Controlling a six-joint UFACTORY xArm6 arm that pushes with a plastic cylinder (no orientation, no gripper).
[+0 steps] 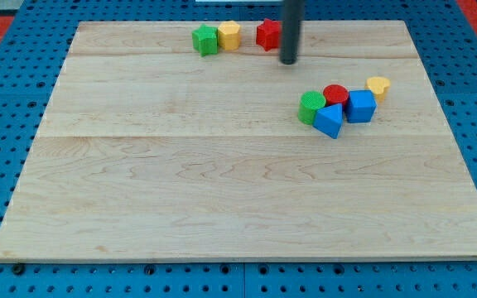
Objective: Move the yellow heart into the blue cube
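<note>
well right of my tip (289,61) lies the yellow heart (378,85).

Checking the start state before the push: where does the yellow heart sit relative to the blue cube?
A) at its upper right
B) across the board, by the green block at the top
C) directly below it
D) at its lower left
A: the yellow heart lies just up and to the view's right of the blue cube, close beside it; my tip is off to their upper left.
</note>
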